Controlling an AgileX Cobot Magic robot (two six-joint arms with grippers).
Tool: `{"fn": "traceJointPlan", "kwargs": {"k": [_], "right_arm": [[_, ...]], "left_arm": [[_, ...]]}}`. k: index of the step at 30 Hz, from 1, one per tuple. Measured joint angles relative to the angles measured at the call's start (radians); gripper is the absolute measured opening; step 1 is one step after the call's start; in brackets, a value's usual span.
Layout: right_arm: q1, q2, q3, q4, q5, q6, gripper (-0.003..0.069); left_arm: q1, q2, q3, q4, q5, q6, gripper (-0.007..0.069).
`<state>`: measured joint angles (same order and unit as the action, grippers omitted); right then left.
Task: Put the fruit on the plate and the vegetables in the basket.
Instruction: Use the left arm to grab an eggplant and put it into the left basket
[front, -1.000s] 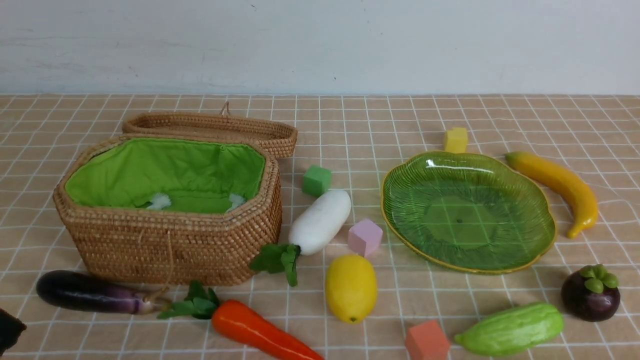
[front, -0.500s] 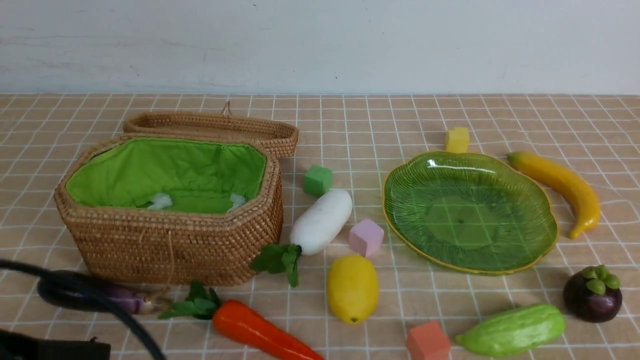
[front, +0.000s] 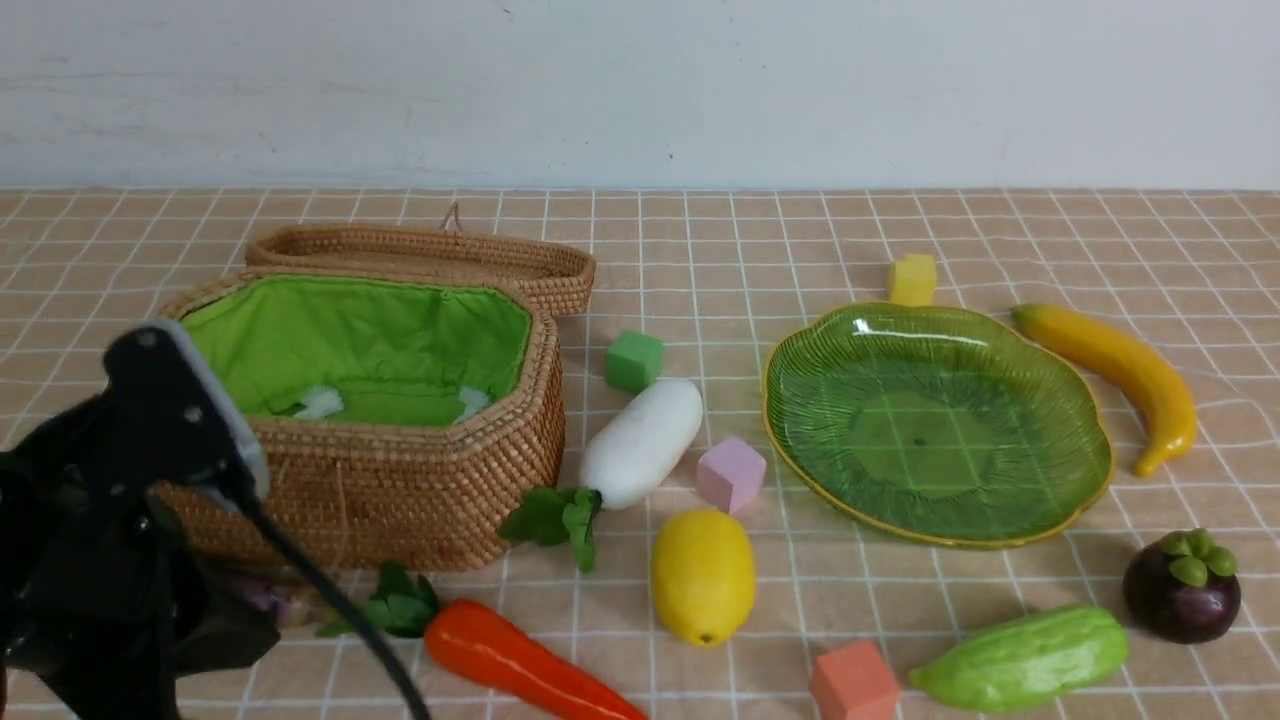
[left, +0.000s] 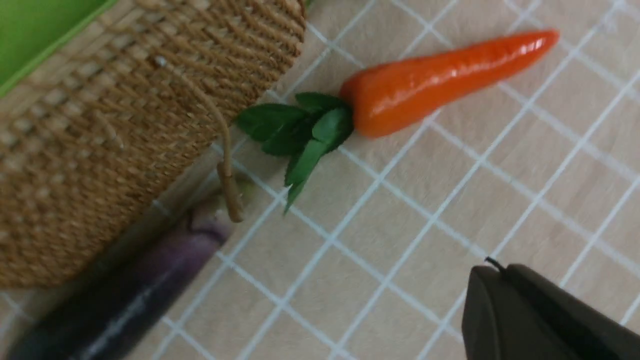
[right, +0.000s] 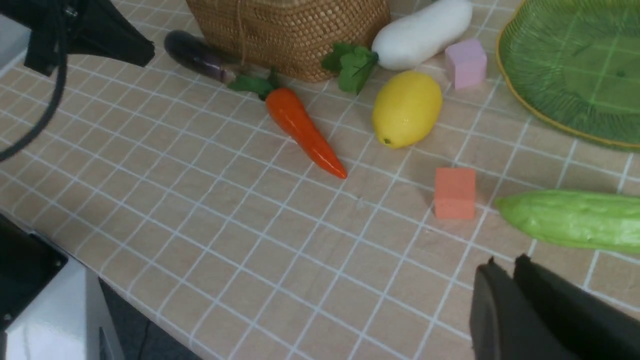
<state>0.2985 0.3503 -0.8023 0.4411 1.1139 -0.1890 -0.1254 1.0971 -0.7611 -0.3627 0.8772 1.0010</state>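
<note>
A plain whitish wall (front: 640, 90) closes the back of the scene, faintly scuffed. Below it the bench (front: 700, 250) runs the full width, covered by a tan cloth with a white grid, slightly rumpled at the far right.

The basket (front: 380, 480) stands on the left, open, and its green lining holds none of the vegetables. Its lid (front: 420, 255) lies behind it, touching. The plate (front: 940, 420) sits bare on the right.

The left arm (front: 120, 520) fills the near left corner in front of the basket. Its claw (left: 492, 270) is closed on nothing, above the cloth near the eggplant (left: 140, 295), which lies against the basket's front wall.

The carrot (front: 520, 665) lies just beside the eggplant, leaves toward it. The banana (front: 1120, 375) lies just right of the plate. The radish (front: 645, 440) rests between basket and plate, and the gourd (front: 1020, 660) lies at the near right. The lemon (front: 702, 575) sits in front of the radish, and the mangosteen (front: 1180, 590) sits next to the gourd.

Four foam cubes are scattered: green (front: 633, 360), pink (front: 730, 473), orange (front: 852, 683), yellow (front: 912, 279) (the last behind the plate).

The right claw (right: 506, 265) hangs over the cloth near the gourd, drawn nearly together and empty.
</note>
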Motion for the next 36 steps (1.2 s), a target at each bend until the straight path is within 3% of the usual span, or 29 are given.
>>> {"fn": "traceJointPlan", "kwargs": {"k": [2,6,9,16,21,36], "right_arm": [[0.0,0.002,-0.002,-0.003,-0.002,-0.037,0.0067],[0.0,0.002,-0.002,-0.004,-0.002,-0.059,0.007],[0.0,0.002,-0.002,-0.007,-0.002,-0.065,0.0074],[0.0,0.002,-0.002,-0.02,-0.003,-0.067,0.0077],[0.0,0.002,-0.002,-0.021,-0.003,-0.068,0.008],[0.0,0.002,-0.002,0.001,-0.003,-0.068,0.0088]], "left_arm": [[0.0,0.045,0.0,0.086,-0.001,0.101,-0.0003],[0.0,0.103,0.0,0.163,-0.039,0.137,0.0068],[0.0,0.201,-0.002,0.233,-0.125,0.148,0.0249],[0.0,0.343,-0.002,0.344,-0.271,0.254,0.0521],[0.0,0.401,-0.004,0.397,-0.37,0.293,0.0563],[0.0,0.513,-0.007,0.558,-0.445,0.301,0.0563]]}}
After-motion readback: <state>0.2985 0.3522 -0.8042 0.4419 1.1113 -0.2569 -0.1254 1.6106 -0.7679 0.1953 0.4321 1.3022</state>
